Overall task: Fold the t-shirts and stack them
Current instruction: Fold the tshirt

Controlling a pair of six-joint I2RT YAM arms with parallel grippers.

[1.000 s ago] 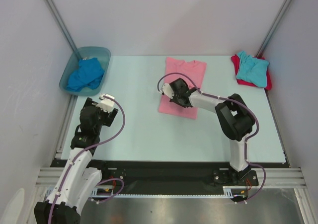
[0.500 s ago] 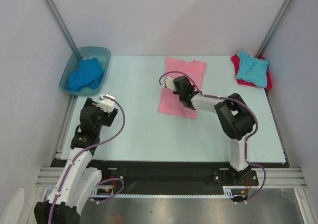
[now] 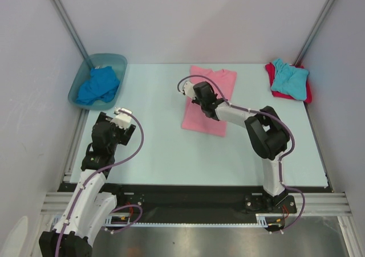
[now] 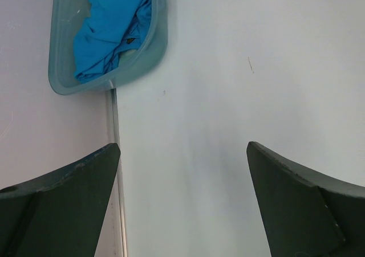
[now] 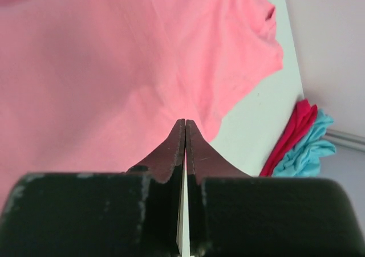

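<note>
The pink t-shirt [image 3: 220,79] [image 5: 85,69] lies flat and partly folded in the middle of the table. My right gripper [image 3: 196,90] [image 5: 185,121] is shut, its tips low over the shirt's left half, and no cloth shows between the jaws. A turquoise t-shirt [image 3: 290,77] [image 5: 311,149] rests on a red t-shirt [image 3: 270,73] [image 5: 291,133] at the far right corner. The royal blue t-shirt [image 3: 98,85] [image 4: 111,23] is crumpled in the tub. My left gripper [image 3: 121,113] [image 4: 183,146] hangs open over bare table near the left edge, holding nothing.
The blue-green translucent tub [image 3: 108,57] [image 4: 158,40] stands at the far left corner against the wall. A metal rail [image 4: 116,171] runs along the table's left edge. White walls close in the left, far and right sides.
My right gripper has slid, still shut, up the pink shirt toward its far end. The shirt's outline looks the same. The left arm has not moved.
</note>
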